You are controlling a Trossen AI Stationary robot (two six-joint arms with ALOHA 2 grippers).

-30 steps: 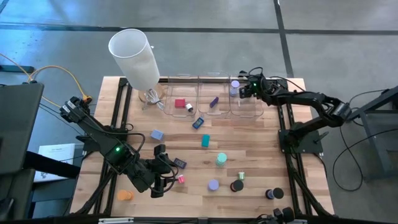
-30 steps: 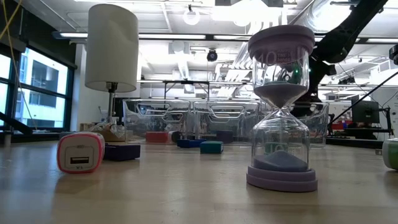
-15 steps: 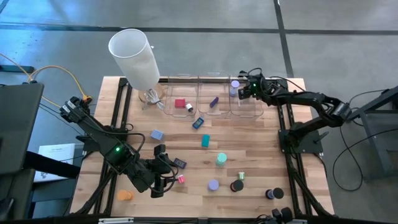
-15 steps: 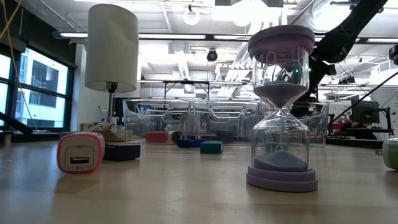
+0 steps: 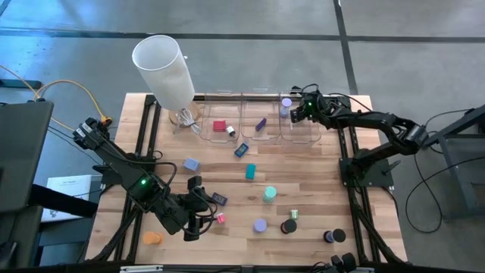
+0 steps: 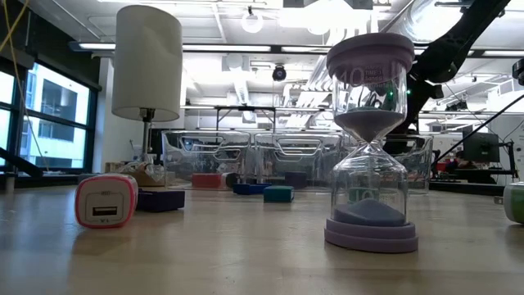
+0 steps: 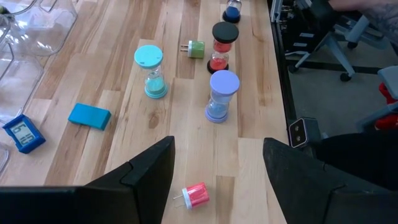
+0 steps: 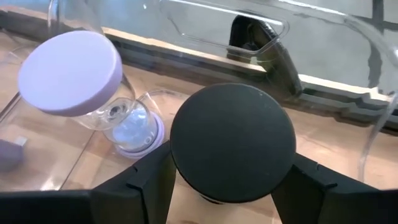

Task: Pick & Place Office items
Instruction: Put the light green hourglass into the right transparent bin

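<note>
Wooden table (image 5: 318, 163), black-capped timer (image 8: 232, 142) held between right fingers (image 8: 146, 180), over bin (image 5: 303, 130)

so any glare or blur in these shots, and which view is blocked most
High view: bluish glare on the floor beyond the table. Low view: bright backlight from the room, lavender hourglass looms large and close. Right wrist view: a black-capped timer between the right gripper jaws blocks most of it, clear bin walls show reflections. Left wrist view: the left gripper's own fingers are soft.
</note>
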